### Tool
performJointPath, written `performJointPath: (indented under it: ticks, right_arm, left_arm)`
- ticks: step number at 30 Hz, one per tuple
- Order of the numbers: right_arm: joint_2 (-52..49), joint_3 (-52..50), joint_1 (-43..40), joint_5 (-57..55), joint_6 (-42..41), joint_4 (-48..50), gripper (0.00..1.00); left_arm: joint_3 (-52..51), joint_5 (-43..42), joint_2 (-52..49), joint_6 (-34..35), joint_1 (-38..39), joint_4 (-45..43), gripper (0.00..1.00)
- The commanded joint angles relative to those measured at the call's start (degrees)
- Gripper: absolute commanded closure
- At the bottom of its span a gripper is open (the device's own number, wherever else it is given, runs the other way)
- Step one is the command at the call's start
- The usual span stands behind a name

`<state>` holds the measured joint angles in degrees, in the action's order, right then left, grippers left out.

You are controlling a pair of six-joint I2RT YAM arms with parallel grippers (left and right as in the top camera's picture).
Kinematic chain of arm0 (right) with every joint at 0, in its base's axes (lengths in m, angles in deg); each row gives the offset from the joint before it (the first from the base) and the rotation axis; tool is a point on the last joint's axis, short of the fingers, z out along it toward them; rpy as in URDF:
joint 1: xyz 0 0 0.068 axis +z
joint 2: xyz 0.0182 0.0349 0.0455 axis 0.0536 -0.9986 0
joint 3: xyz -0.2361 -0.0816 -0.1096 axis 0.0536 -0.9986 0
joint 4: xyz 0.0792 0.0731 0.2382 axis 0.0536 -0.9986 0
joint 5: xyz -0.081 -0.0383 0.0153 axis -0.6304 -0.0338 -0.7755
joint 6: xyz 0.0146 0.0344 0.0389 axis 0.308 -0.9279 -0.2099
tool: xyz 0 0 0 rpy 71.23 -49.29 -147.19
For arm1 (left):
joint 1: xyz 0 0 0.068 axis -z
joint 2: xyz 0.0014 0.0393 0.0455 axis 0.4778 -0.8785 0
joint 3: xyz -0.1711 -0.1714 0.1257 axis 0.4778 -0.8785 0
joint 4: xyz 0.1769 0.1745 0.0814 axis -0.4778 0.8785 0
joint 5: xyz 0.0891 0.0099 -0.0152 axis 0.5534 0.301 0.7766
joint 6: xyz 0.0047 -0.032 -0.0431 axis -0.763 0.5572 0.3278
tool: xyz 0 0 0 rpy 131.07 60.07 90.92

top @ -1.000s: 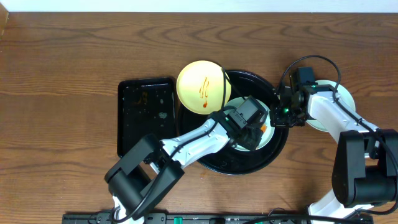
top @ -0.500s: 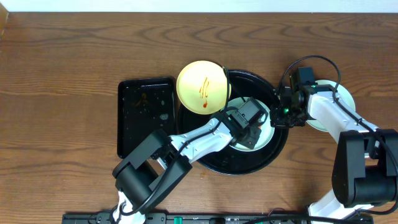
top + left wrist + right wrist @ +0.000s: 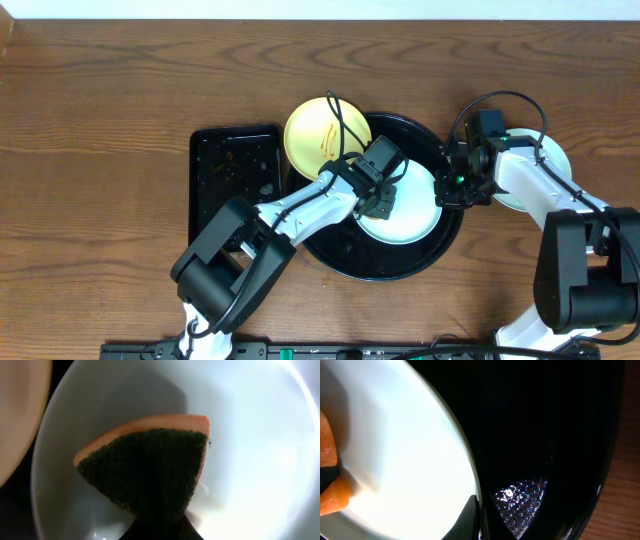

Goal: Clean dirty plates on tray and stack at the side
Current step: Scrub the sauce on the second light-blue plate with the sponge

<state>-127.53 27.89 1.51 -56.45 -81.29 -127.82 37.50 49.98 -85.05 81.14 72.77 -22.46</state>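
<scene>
My left fingers (image 3: pixel 385 205) are closed on the sponge (image 3: pixel 150 472), its green side up on the mint plate (image 3: pixel 412 218) in the middle of the tray (image 3: pixel 400 265). The sponge sits on the plate's half toward the tray's left side. The rest of the plate lies to its right, so I think the next stroke goes there. My right fingers (image 3: pixel 445 187) look pinched narrow on the plate's rim at the tray's right side, but the lower one is hidden. I cannot see any sauce under the sponge. The yellow plate (image 3: pixel 315 140) overlaps the tray's far-left rim.

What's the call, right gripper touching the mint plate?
Touching. Right wrist view: the right gripper clamps the mint plate at its rim, finger flush, no gap.
</scene>
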Motion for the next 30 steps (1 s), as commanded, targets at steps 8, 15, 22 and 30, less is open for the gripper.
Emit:
performJointPath:
  ticks: [8, 15, 22, 30]
  right_arm:
    - [1.4, 0.6, 0.4, -2.1, -0.5, -0.6, 0.99]
    - [1.4, 0.6, 0.4, -2.1, -0.5, -0.6, 0.99]
    - [1.4, 0.6, 0.4, -2.1, -0.5, -1.0, 0.99]
    - [1.4, 0.6, 0.4, -2.1, -0.5, -1.0, 0.99]
  left_arm:
    - [-0.9, -3.5, 0.0, 5.1, -1.0, 7.7, 0.93]
    - [-0.3, 1.7, 5.0, 11.0, -3.7, 4.2, 0.92]
    - [-0.2, 4.9, 9.2, 10.5, -5.2, 1.8, 0.92]
    - [-0.2, 5.3, 13.9, 8.8, -5.6, 3.0, 0.92]
